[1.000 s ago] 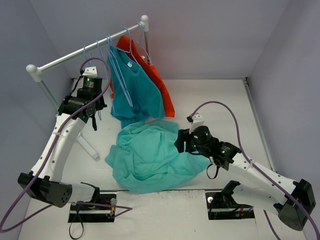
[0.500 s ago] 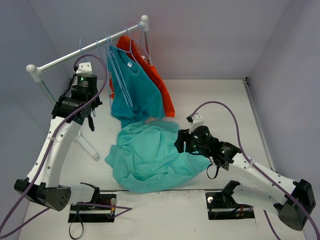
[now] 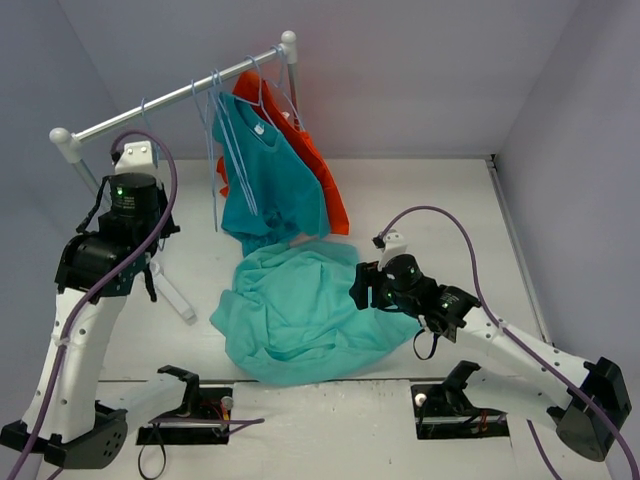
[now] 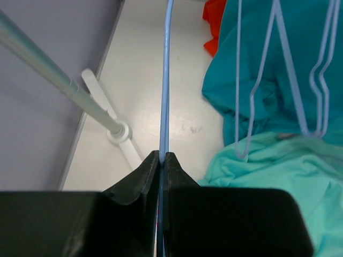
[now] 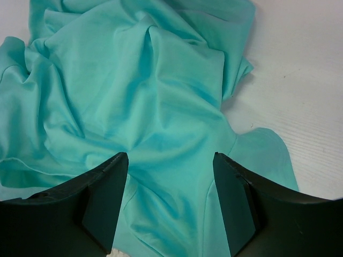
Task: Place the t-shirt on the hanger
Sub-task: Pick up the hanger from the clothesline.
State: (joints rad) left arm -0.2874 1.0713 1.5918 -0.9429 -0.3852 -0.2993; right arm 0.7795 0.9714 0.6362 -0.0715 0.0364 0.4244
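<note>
- T-shirt (image 3: 300, 315) lies crumpled on the counter (image 3: 440, 200), centre frame.
- Your left tool (image 4: 162, 156) pinches the hanger (image 4: 165, 80) wire.
- Your right tool (image 5: 169, 158) gapes wide above it.

Bright, even light; soft shadow edging the t-shirt (image 5: 134, 107).

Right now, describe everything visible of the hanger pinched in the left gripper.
The hanger is thin light-blue wire, apparently metal. The left wrist view shows only one straight run of it. It rises from the shut left gripper, whose jaws pinch it, and leaves the picture at the top edge. Its hook and triangle are not visible there.
</note>
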